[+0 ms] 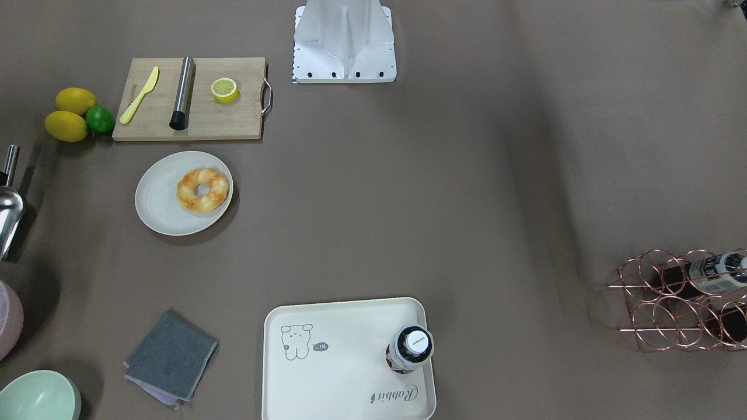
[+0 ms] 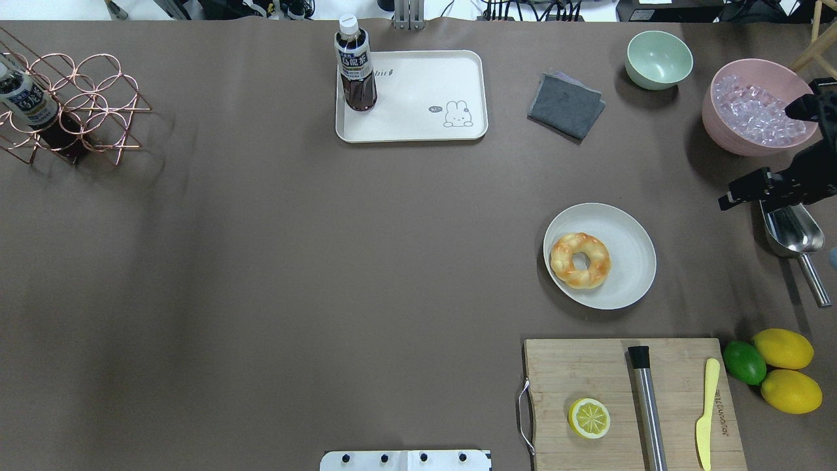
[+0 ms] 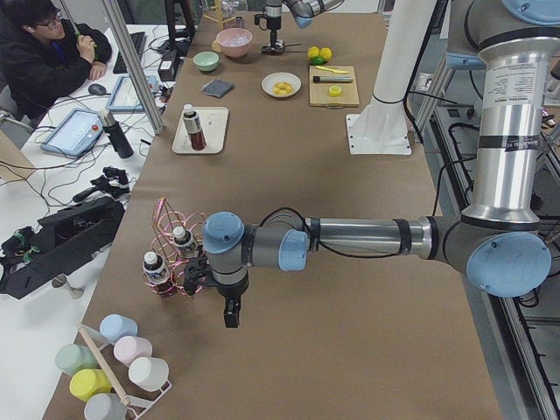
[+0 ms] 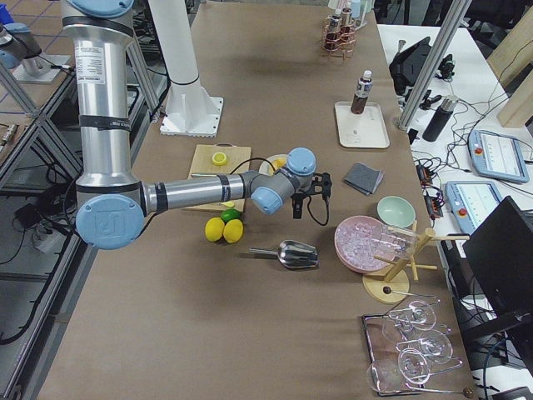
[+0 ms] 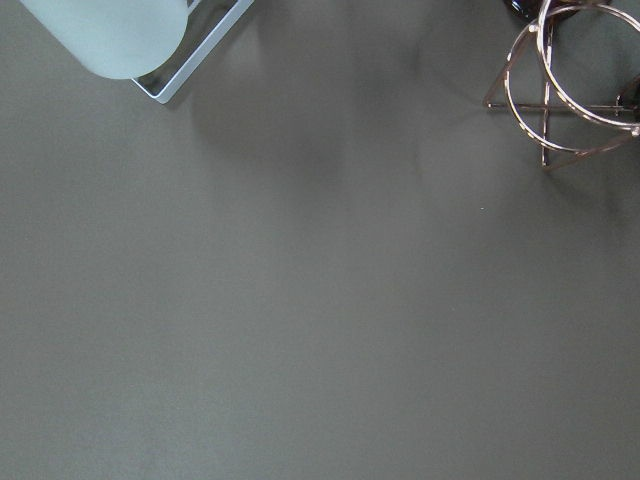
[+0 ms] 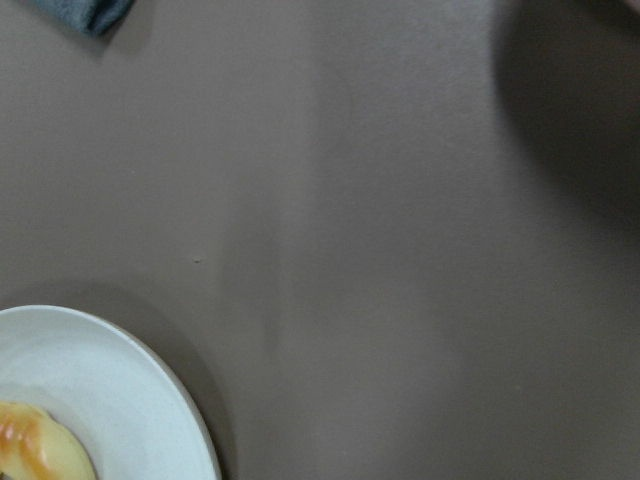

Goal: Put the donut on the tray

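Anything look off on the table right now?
Nothing spilled, tipped or damaged. One oddity: a bottle stands upright near the middle of one short end of the tray, taking some room. The donut lies whole, off-centre on the plate.

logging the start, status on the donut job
Left gripper by the rack, right gripper near the scoop; jaws unreadable. Donut on plate, not on tray. Bottle stands near the middle of a short end of the tray.

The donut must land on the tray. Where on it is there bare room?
The tray is bare from its middle to the end with the rabbit drawing; only the bottle crowds the opposite end. Open table lies between the donut and the tray.
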Motion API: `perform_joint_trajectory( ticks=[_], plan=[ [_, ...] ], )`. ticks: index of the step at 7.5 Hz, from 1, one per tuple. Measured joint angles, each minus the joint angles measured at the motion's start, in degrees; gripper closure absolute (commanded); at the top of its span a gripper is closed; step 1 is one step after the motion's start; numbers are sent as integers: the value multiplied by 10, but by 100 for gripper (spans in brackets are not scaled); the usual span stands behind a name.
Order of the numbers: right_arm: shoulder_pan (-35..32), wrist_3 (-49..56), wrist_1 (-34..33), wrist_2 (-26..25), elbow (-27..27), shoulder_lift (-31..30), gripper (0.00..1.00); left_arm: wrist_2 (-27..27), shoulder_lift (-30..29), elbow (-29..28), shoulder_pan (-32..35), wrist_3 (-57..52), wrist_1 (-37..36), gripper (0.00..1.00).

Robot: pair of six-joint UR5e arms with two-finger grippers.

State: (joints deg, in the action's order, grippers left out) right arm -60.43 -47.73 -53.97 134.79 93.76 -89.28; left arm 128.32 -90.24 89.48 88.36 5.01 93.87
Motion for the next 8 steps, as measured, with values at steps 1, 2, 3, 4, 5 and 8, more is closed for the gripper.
perform_joint_trajectory(
  ticks=[1,2,3,4,5,8],
  plan=[
    [36,-50,47,-25,-15,10,0,0,0,-1,-1,0,0,2],
    [71,-95,71,-53,-22,23,0,0,0,-2,-1,0,0,2],
    [98,-120,80,-73,-24,35,0,0,0,-3,-2,0,0,2],
    [115,-131,83,-83,-24,40,0,0,0,-4,-2,0,0,2],
    [124,-135,84,-87,-23,39,0,-1,0,-5,-2,0,0,2],
    [130,-137,84,-89,-20,34,84,-1,1,-5,-2,-1,-1,2]
  ],
)
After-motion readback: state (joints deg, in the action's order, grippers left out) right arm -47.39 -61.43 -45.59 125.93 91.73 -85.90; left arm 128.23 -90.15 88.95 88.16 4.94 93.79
